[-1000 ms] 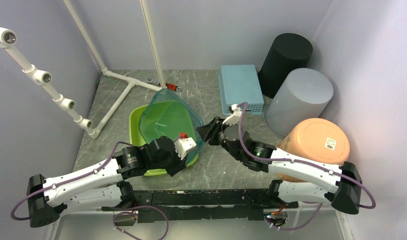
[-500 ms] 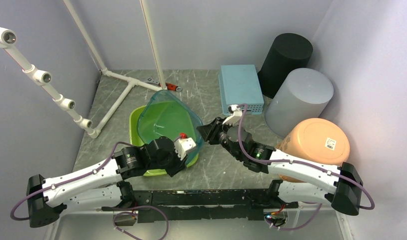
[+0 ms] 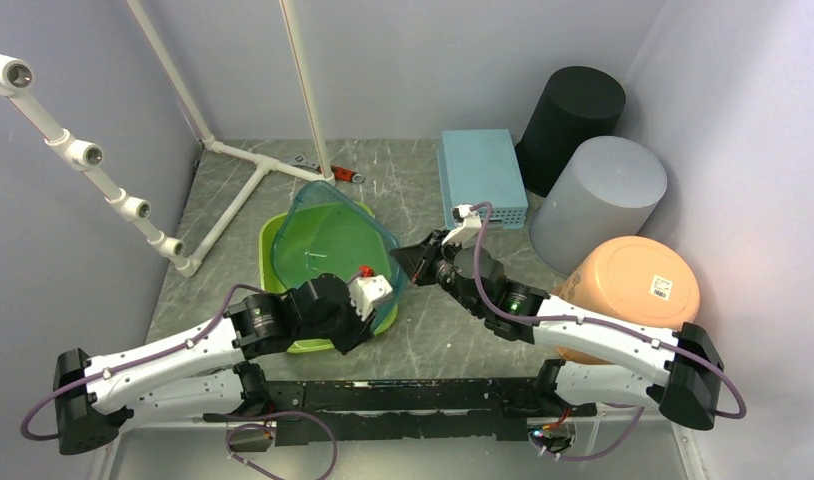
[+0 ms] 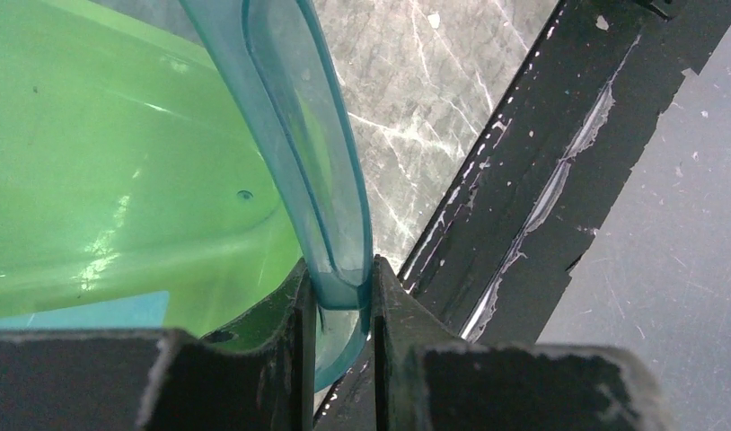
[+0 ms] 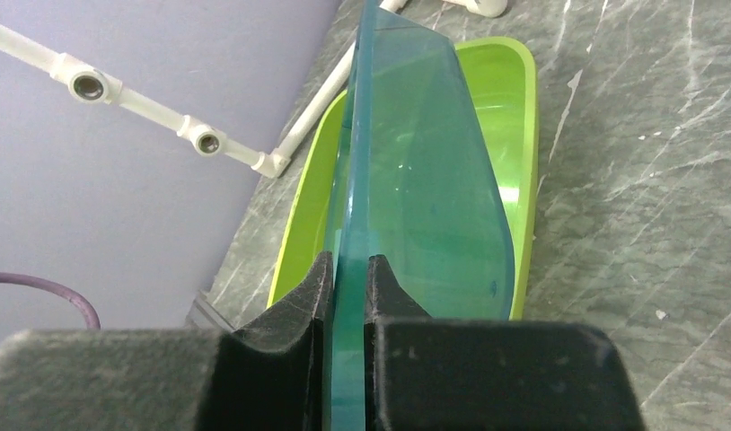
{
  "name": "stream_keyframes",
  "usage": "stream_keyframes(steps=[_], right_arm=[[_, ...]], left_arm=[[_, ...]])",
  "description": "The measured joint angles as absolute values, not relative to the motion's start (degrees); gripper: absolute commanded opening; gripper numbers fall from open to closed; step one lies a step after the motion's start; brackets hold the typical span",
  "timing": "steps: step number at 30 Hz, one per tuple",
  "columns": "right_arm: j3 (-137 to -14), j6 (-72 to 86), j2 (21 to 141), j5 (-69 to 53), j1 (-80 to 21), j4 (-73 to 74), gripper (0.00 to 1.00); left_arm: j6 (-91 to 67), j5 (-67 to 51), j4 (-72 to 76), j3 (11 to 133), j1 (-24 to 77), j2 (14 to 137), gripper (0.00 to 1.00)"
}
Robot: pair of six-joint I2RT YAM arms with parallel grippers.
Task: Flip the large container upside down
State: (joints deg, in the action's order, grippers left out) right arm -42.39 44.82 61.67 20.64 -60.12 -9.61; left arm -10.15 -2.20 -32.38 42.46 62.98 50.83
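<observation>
Pinching the teal container rim, left gripper and right gripper both clamped, container tilted within lime-green tub.

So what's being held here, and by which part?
The blue tub, by its rim: left claw on the near edge, right claw on the right edge.

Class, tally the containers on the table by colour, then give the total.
teal tub: 1
green tub: 1
blue basket: 1
black bin: 1
grey bin: 1
orange bin: 1
Total: 6
</observation>
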Motion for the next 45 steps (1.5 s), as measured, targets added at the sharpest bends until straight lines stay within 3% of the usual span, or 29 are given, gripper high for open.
stream_keyframes(steps=[3, 6, 13, 21, 32, 45], right_arm=[[-42.39, 43.31, 61.14, 20.27, -60.16, -9.78, 0.00], [-43.70, 38.94, 61.19, 19.55, -60.45, -8.08, 0.00], [-49.93, 33.19, 61.93, 21.52, -60.84, -2.79, 0.00], [-54.98, 27.14, 61.89, 24.60, -60.84, 1.21, 0.00], [-65.30, 13.34, 61.84, 31.18, -62.74, 6.37, 0.00], [-69.32, -2.74, 63.09, 43.03, -65.95, 6.26, 0.00]], left_arm=[[-10.76, -1.45, -32.42, 42.81, 63.37, 50.98, 0.51], [-11.64, -1.34, -32.36, 45.04, 63.70, 51.59, 0.67], [-15.22, 5.17, -32.18, 48.03, 63.92, 45.43, 0.87], [-22.33, 20.91, -35.79, 48.31, 63.96, 32.73, 0.92], [-45.39, 44.97, -57.01, 50.00, 63.96, 36.27, 0.94], [-49.76, 47.90, -60.12, 50.46, 62.78, 45.32, 0.94]])
